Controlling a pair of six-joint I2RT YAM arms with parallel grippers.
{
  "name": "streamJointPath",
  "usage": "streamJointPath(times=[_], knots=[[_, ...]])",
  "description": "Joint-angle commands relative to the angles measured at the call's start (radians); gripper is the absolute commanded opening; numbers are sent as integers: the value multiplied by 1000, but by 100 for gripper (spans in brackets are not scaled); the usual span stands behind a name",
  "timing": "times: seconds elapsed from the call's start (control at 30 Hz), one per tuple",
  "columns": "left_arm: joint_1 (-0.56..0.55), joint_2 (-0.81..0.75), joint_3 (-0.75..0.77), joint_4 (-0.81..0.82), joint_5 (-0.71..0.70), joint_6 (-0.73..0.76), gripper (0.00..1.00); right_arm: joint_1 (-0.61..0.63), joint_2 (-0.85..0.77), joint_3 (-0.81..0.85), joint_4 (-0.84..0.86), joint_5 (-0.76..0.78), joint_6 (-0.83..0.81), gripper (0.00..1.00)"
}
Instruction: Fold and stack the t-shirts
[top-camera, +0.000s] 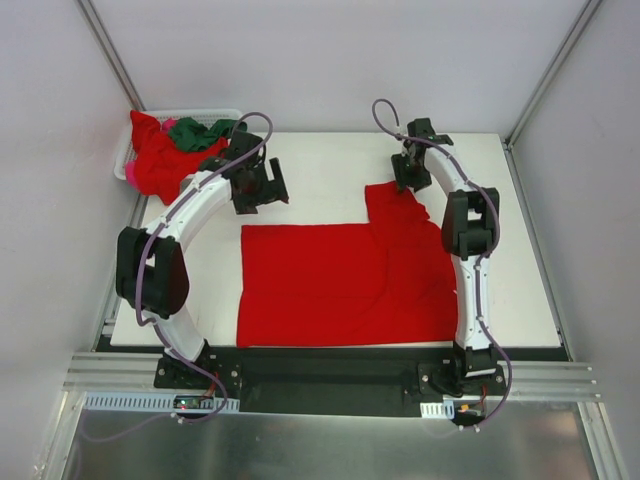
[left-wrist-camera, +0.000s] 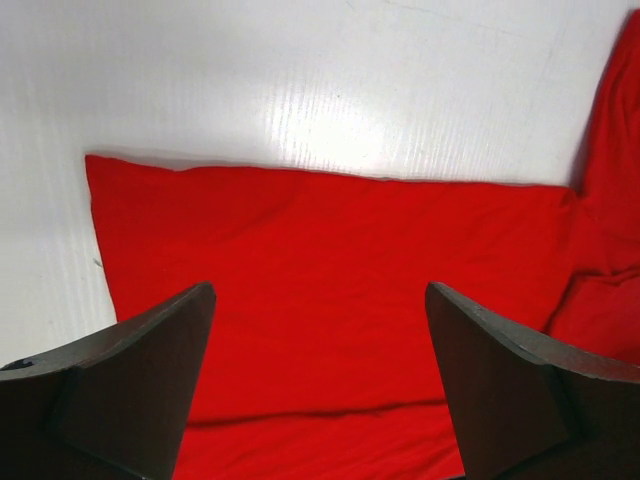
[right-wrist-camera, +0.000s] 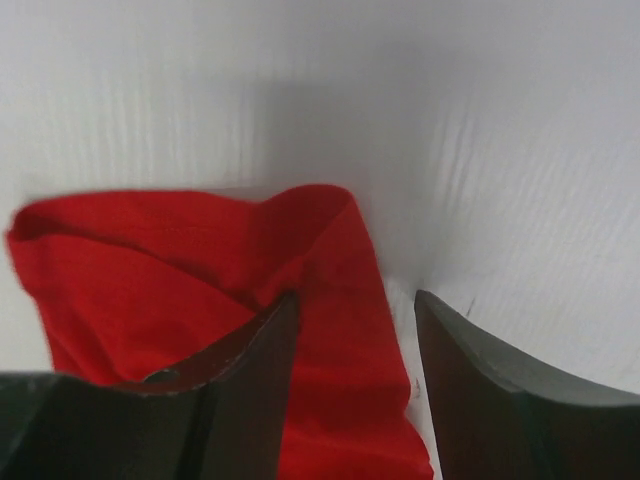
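Fold | I am poising the right gripper (right-wrist-camera: 357, 297), jaws spread, astride the edge of the sleeve (right-wrist-camera: 150, 270) for a pinch | I am hovering the left gripper (left-wrist-camera: 318, 292), jaws wide apart, above the far-left corner of the red t-shirt (top-camera: 330, 290) | shirt is lying flat on the table (top-camera: 330, 170), sleeve jutting far-right.

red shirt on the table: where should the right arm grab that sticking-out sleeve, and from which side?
Probably the far cuff edge of the sleeve, from above on the far side. It sticks out past the shirt body onto bare table, and the right gripper, jaws open, straddles its edge.
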Motion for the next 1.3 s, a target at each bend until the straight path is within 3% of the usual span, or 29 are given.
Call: streamJointPath(times=[0.0, 0.27, 0.43, 0.57, 0.83, 1.0, 1.27], knots=[[15, -49, -4, -25, -11, 26, 87, 16, -35, -39, -47, 93, -48, 51], [26, -58, -20, -29, -5, 34, 87, 9, -78, -111, -49, 113, -27, 41], [29, -79, -46, -28, -6, 36, 87, -31, -193, -262, -61, -20, 65, 43], [31, -82, -51, -29, -6, 36, 87, -77, -270, -303, -8, -82, 153, 52], [32, -64, -50, -28, 3, 20, 87, -162, -250, -220, 156, -223, 365, 54], [31, -73, -65, -26, -12, 16, 87, -149, -187, -157, 150, -260, 351, 53], [32, -58, -57, -28, -19, 17, 87, -102, -108, -80, 51, -162, 299, 53]])
